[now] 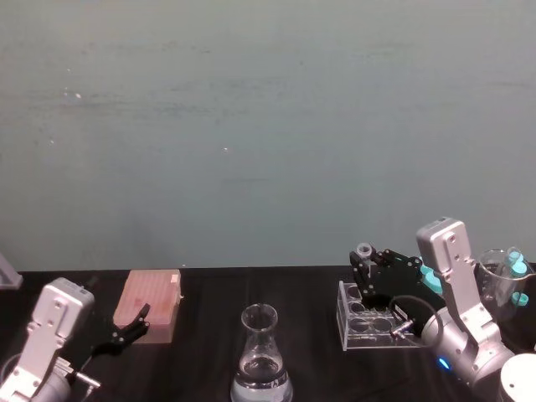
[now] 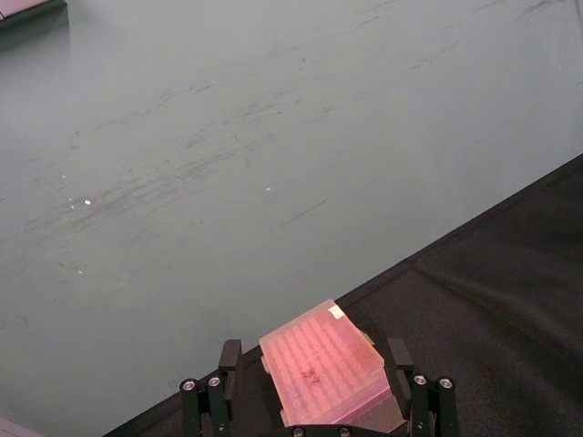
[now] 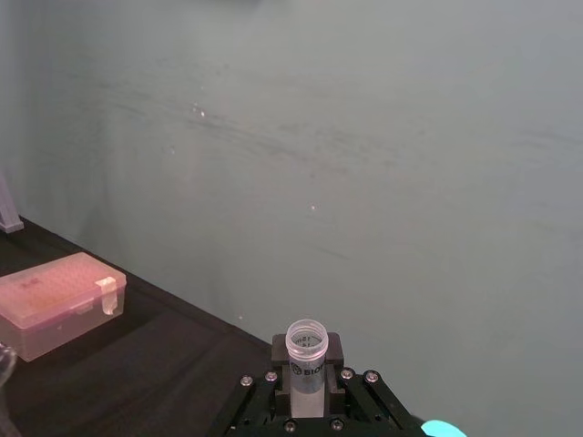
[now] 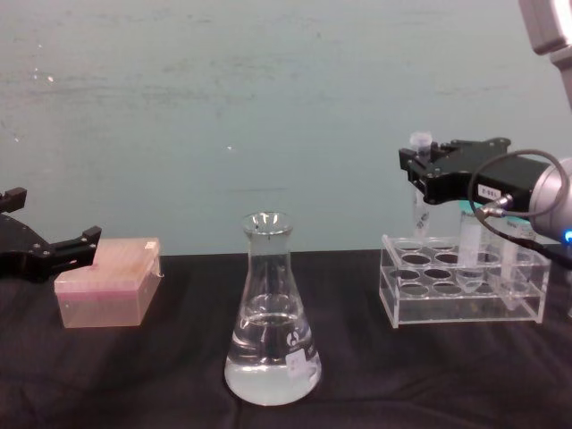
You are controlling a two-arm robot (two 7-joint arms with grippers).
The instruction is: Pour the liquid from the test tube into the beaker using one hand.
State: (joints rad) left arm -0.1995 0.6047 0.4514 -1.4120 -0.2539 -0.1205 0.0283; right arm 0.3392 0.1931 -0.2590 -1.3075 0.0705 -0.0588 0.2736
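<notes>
My right gripper [image 4: 420, 177] is shut on the test tube [image 4: 417, 198], holding it upright just above the back-left corner of the clear tube rack [image 4: 460, 290]. The tube's whitish open rim [image 3: 307, 337] sticks up between the fingers [image 3: 333, 350]. How much liquid the tube holds cannot be made out. The beaker [image 4: 271, 313], a clear conical flask, stands at the table's middle front with clear liquid [image 4: 272, 362] in its base; it is well to the left of the held tube [image 1: 363, 251]. My left gripper [image 1: 127, 331] hangs open and idle at the far left.
A pink tip box [image 1: 149, 306] lies at the left, right beside the left gripper's fingers [image 2: 228, 360]. A clear container [image 1: 499, 280] with turquoise-capped tubes [image 1: 517, 268] stands at the far right. Black cloth covers the table between flask and rack.
</notes>
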